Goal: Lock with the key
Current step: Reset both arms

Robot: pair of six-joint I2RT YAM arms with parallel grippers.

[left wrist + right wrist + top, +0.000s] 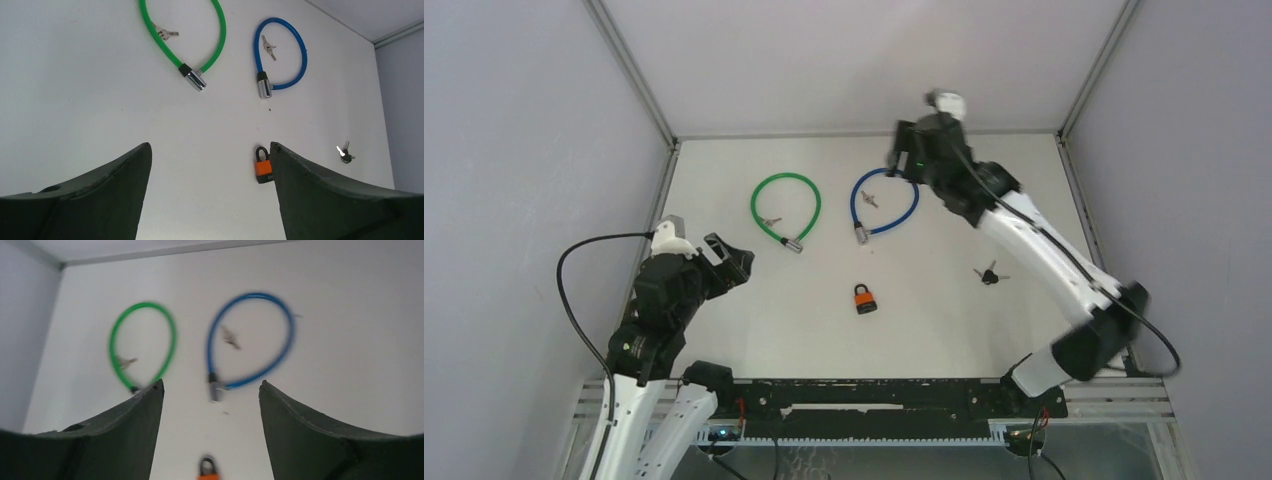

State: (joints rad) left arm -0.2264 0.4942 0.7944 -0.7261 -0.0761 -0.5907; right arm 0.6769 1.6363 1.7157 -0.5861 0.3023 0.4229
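White table [724, 320]: green lock [192, 79], blue lock [263, 86], padlock [864, 298], keys [989, 273]; left hand [210, 147], right hand [211, 385] released.

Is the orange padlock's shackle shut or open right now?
Looks shut: in the left wrist view the orange padlock lies flat with both ends of its black shackle seated in the body.

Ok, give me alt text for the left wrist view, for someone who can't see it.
Between the open jaws of the left gripper, a white table holds an orange padlock close to one jaw and a bunch of keys nearby. Farther away lie a green cable lock and a blue cable lock, each looped around keys.
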